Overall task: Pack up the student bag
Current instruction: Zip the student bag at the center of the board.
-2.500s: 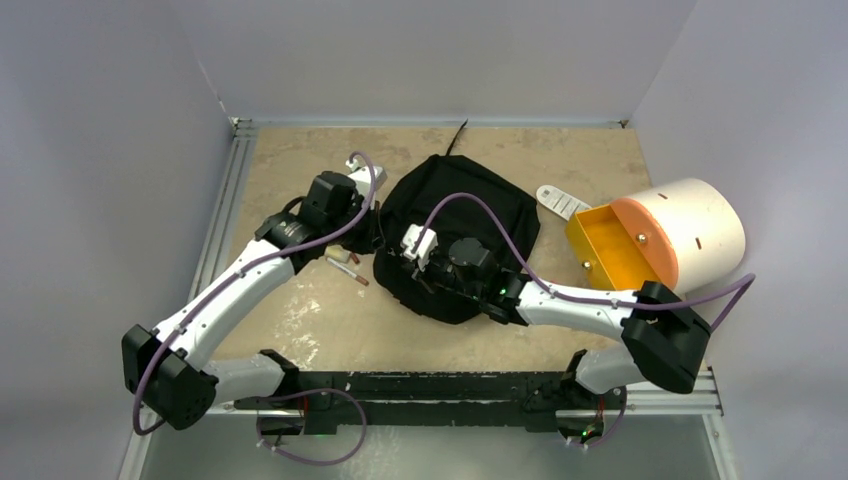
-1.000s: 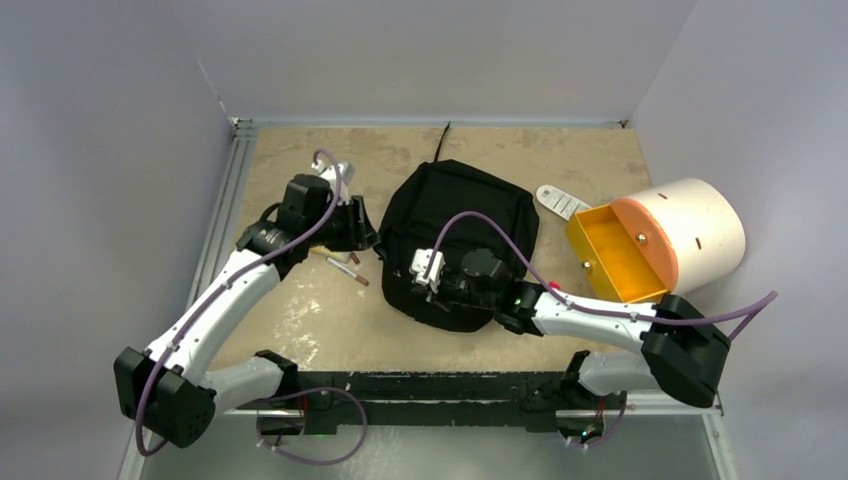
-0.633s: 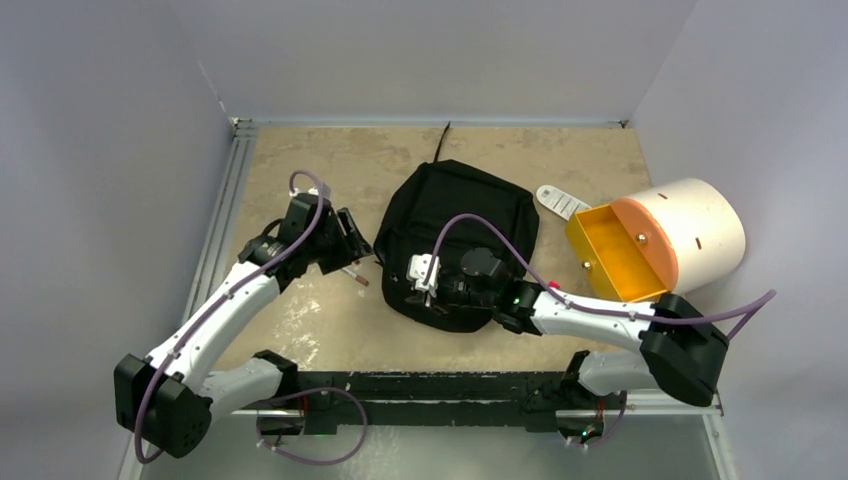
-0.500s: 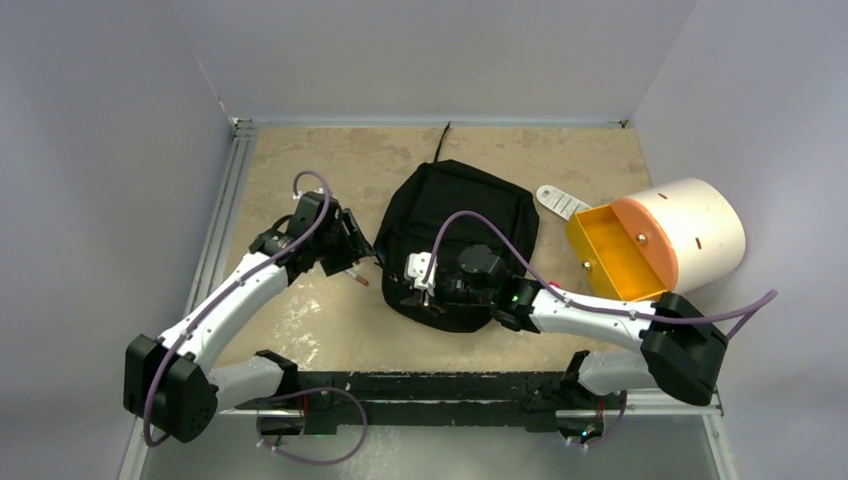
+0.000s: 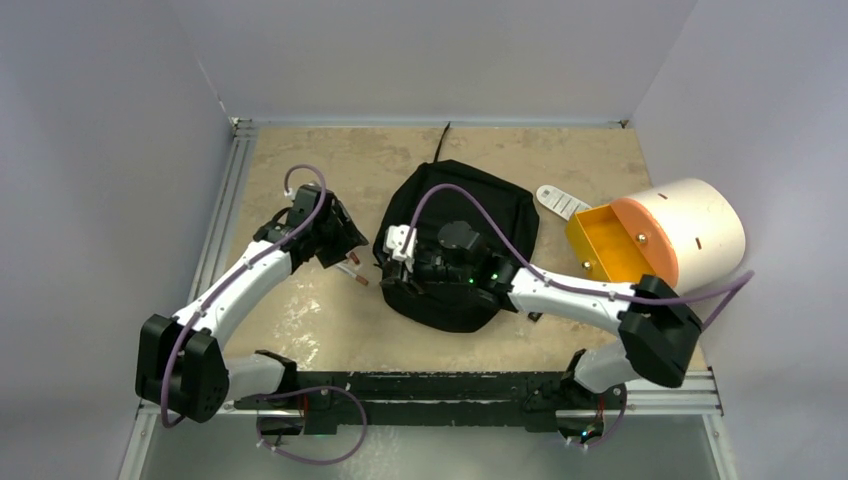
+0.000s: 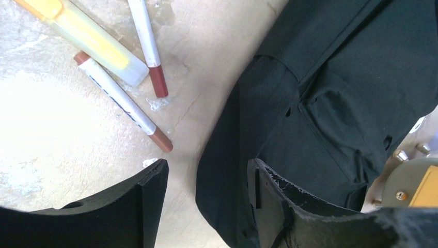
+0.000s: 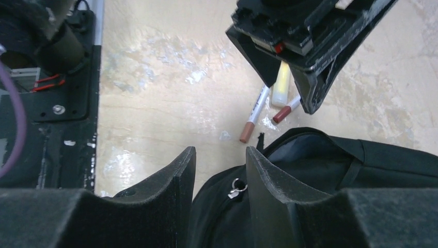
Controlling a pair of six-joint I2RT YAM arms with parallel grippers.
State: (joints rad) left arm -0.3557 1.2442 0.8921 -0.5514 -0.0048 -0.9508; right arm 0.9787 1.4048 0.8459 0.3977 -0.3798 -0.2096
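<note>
- Centrally on the table (image 5: 300, 330) lies the bag (image 5: 470, 195), black and flat, with a thin black strap running from its far end toward the back wall.
- The left gripper (image 5: 347, 252) hangs just left of the bag's left edge, above the pens. Its jaws stand apart and hold nothing.
- From the left wrist, that gripper (image 6: 204, 194) has one finger over bare table. The other finger (image 6: 268, 201) is over the bag's rounded edge (image 6: 330, 103).
- The right arm reaches across the bag from the right, and the right gripper (image 5: 387, 268) sits at the bag's near-left corner.
- From the right wrist, this gripper (image 7: 219, 170) also has its fingers parted, with nothing clamped between them. A small metal zip pull (image 7: 236, 188) shows in the gap, on the bag's rim (image 7: 335, 160). Whether a finger touches the fabric cannot be told.
- A yellow highlighter (image 6: 82, 39) and two white markers (image 6: 121, 101) with red-brown caps lie close together on the table. They are beside the bag's left edge, not touching it.
- A cream-and-orange cylinder (image 5: 700, 225) lies on its side at the right of the table, apart from the bag.
- An orange tray (image 5: 610, 250) sits at the cylinder's mouth, open side up, facing the bag.
- A small flat white item (image 5: 560, 200) lies between the bag's far-right corner and the cylinder; what it is cannot be told.
</note>
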